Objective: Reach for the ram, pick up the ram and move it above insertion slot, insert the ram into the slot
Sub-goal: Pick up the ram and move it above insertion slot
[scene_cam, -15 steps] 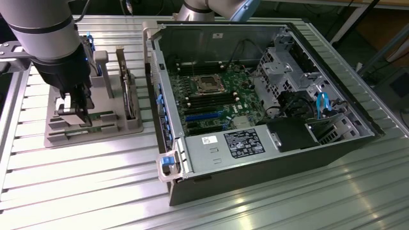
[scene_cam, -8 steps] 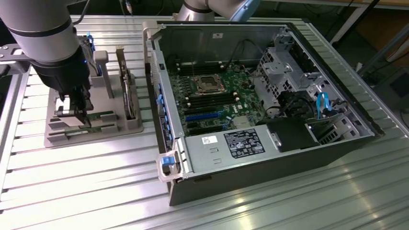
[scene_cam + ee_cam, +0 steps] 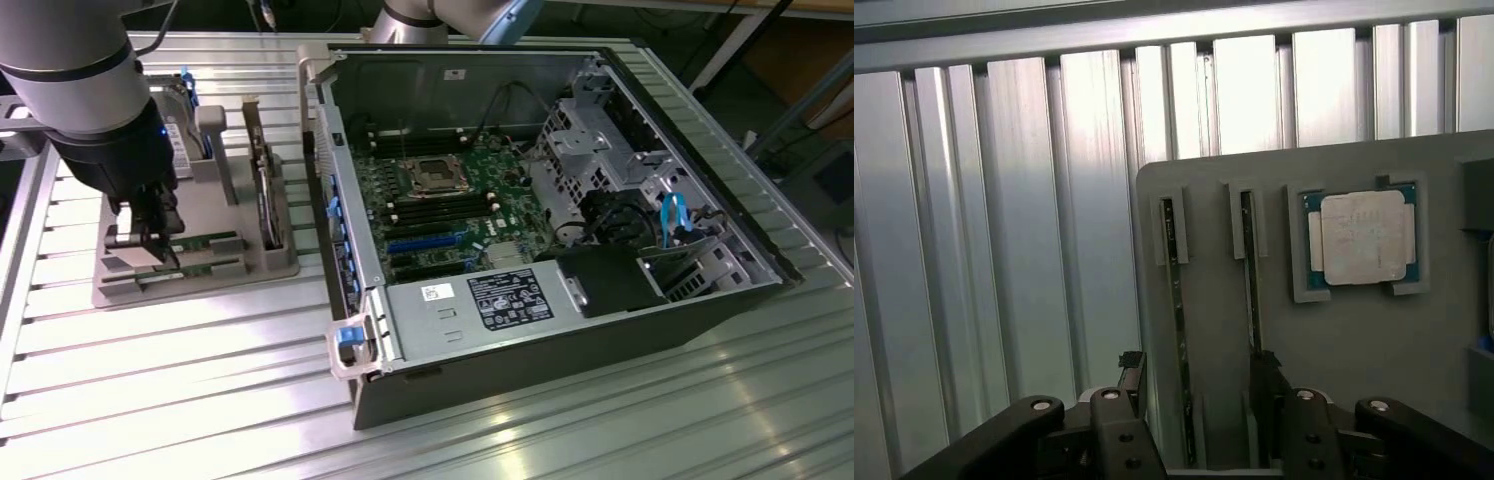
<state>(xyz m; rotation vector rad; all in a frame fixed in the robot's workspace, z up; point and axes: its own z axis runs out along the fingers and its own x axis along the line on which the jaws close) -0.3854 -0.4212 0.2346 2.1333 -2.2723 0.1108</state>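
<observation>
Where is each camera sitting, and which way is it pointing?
Exterior view: sits high off the arm, looking down on the ribbed table, with the open computer case at the exterior view's right and the grey holder at the exterior view's left; the arm shows over the holder.
Wrist view: sits on the wrist, looking down past the open jaws at the holder, two memory sticks on edge and a processor.
Shared: the holder and the table under it.

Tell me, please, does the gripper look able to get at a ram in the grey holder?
Probably yes: the gripper hangs right above the ram, jaws apart astride it, nothing between; the neighbouring stick sits close.
</observation>
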